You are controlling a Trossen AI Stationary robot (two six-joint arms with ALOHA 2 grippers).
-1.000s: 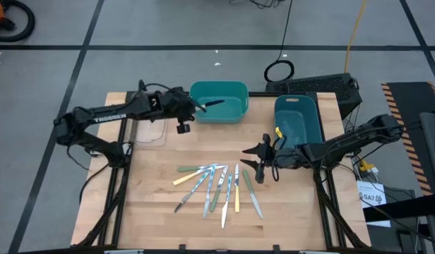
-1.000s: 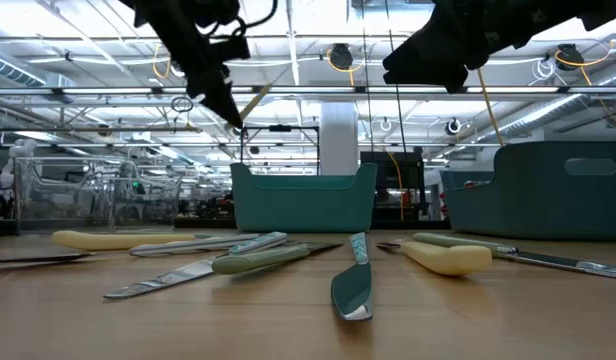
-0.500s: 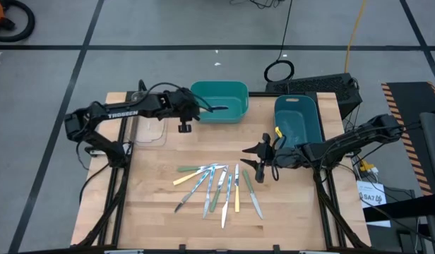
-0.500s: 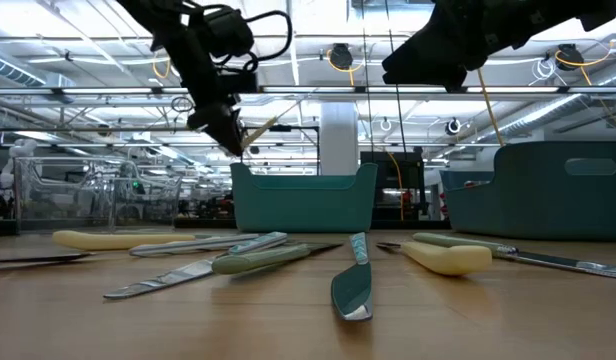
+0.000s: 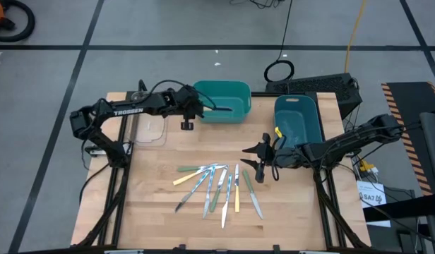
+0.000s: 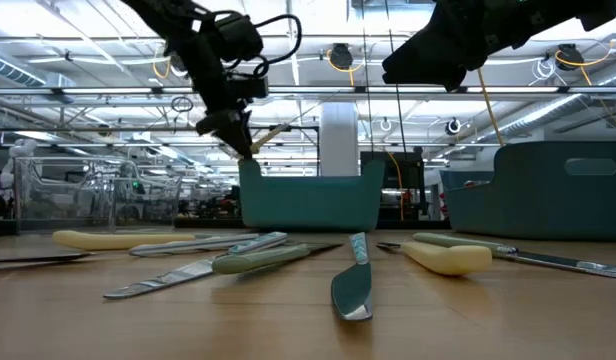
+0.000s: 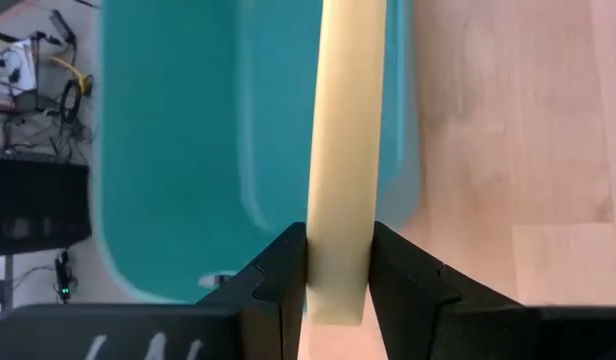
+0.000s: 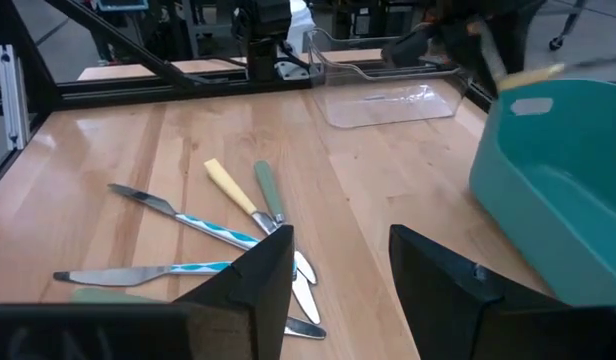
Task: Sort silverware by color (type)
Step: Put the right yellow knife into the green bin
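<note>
Your left gripper, upper centre of high view, clamps yellow utensil by handle; long axis horizontal, far end reaching right over teal bin. Rest of silverware fanned at lower centre, mostly pointing up-down. Right gripper hovers right of pile, fingers spread, nothing held. Blue bin behind it. Clear tray left of teal bin.

You can read one brand for certain: "TROSSEN" in white capitals along the left arm, seen from above. Off the surface's right edge, a small white tag carries dark characters that look like "SA7", though they are too small for you to trust. Nothing else bears legible writing in any view.
</note>
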